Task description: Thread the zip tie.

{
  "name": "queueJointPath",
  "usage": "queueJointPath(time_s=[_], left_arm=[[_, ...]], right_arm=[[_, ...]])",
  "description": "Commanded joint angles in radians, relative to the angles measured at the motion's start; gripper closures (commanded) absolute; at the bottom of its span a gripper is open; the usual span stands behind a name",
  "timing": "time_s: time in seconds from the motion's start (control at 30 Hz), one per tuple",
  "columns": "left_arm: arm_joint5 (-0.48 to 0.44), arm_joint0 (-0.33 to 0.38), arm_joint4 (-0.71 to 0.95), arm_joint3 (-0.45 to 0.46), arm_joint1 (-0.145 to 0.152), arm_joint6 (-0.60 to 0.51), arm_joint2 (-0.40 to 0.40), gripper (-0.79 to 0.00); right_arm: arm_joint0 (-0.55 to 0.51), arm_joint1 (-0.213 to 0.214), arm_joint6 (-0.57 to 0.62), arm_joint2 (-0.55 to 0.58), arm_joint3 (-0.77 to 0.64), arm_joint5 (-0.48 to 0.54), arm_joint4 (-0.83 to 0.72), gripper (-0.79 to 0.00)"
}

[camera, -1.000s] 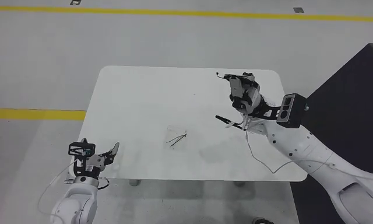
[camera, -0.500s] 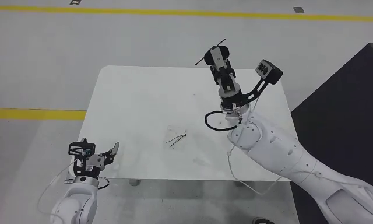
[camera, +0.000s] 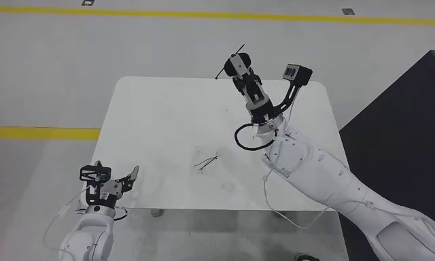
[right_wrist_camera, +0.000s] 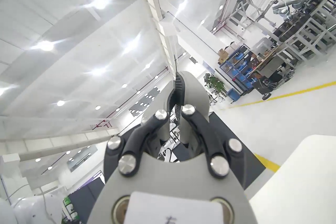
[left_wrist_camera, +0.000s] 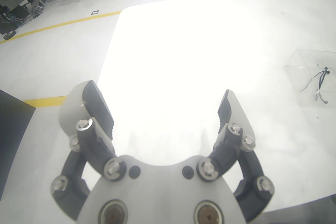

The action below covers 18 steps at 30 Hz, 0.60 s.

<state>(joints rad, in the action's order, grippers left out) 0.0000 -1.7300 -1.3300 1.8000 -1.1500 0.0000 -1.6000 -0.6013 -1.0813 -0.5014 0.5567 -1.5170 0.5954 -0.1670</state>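
Where the top view looks down, the right gripper (camera: 236, 61) is seen high over the desk's (camera: 156, 111) far edge, clamped on a thin black zip tie (camera: 219, 75). The left gripper (camera: 115, 181) hangs off the near left corner. In the left wrist view, its fingers (left_wrist_camera: 97, 104) are spread wide, and a clear container (left_wrist_camera: 296, 83) of ties (left_wrist_camera: 319, 80) sits well apart across bare desk. In the right wrist view, the gripper is angled toward the ceiling.

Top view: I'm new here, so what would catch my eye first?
The right tool, raised over the table's far edge, shut on a black zip tie. Then the open left tool at the near left corner, and a clear box of thin strips mid-table.
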Motion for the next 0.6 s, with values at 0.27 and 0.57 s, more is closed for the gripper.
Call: queueJointPath(time_s=[0.27, 0.57], left_arm=[[0.000, 0.000, 0.000, 0.000, 0.000, 0.000, 0.000, -0.785], [0.000, 0.000, 0.000, 0.000, 0.000, 0.000, 0.000, -0.785]], right_arm=[[-0.070, -0.040, 0.418, -0.021, -0.177, -0.074, -0.531, 0.000], [-0.132, -0.043, 0.691, 0.071, -0.281, -0.254, -0.830, 0.000]])
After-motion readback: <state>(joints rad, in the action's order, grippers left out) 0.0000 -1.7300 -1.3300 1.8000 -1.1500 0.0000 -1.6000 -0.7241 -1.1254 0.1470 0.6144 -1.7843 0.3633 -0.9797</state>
